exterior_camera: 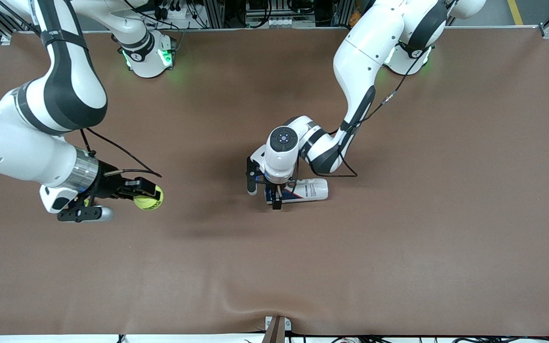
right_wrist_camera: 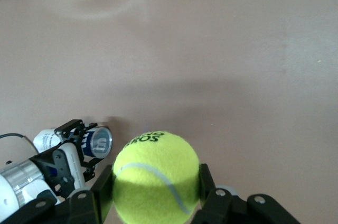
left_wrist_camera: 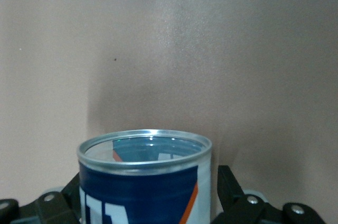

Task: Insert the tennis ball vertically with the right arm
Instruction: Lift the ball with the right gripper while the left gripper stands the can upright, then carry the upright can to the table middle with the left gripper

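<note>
A yellow-green tennis ball is up in the air over the table toward the right arm's end, with my right gripper shut on it. In the right wrist view the tennis ball fills the gap between the black fingers. A blue and white can lies on its side at the table's middle. My left gripper stands open around the can's open end. In the left wrist view the can sits between the fingers, with a small gap beside it.
The brown table mat spreads wide around both arms. A small bracket sits at the table edge nearest the front camera. The left arm's wrist hangs over the mat above the can.
</note>
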Robot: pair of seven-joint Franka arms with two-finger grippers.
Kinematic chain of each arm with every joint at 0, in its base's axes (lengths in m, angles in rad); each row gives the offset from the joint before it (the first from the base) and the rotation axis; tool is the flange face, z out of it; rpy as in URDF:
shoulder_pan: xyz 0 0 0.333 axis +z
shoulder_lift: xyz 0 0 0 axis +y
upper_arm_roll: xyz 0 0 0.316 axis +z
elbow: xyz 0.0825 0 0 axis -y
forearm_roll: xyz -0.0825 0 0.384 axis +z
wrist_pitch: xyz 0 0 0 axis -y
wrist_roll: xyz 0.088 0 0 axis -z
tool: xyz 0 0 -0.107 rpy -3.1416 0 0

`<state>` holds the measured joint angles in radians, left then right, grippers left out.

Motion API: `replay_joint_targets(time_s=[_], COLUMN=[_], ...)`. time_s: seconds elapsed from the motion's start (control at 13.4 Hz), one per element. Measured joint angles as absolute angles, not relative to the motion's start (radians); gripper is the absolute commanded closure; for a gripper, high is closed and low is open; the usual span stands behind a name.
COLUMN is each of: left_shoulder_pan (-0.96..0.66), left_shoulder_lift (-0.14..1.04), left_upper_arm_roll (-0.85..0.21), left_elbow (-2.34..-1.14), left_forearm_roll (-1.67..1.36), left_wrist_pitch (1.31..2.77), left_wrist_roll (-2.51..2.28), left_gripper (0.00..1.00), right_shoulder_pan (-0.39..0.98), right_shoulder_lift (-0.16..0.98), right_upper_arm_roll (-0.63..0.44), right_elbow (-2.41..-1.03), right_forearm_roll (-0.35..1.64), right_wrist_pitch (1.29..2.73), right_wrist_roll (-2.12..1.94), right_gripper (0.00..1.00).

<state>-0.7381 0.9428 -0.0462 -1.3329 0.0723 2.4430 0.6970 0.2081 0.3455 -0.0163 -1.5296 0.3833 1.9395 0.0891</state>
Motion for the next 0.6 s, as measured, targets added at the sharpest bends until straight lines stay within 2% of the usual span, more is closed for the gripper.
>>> replay_joint_targets(time_s=[0.15, 0.45, 0.6], left_shoulder_pan=[-0.736, -0.736, -0.736], left_shoulder_lift=[0.943, 0.943, 0.943], left_upper_arm_roll=[-0.046, -0.045, -0.046], left_elbow=[-1.332, -1.321, -1.318], left_forearm_roll=[0.072, 0.072, 0.072], left_wrist_pitch=[2.443, 2.441, 2.441], left_wrist_roll=[0.697, 0.697, 0.697], left_gripper=[0.17, 0.25, 0.26], right_shoulder_pan=[0.232, 0.279, 0.279], right_shoulder_lift=[0.347, 0.349, 0.350], right_upper_arm_roll=[-0.014, -0.013, -0.014], right_elbow=[-1.530, -1.530, -1.532], right_forearm_roll=[0.390, 0.391, 0.406], right_wrist_pitch=[1.945, 1.950, 1.950], right_wrist_roll=[0.089, 0.092, 0.092], right_gripper=[1.00, 1.00, 1.00])
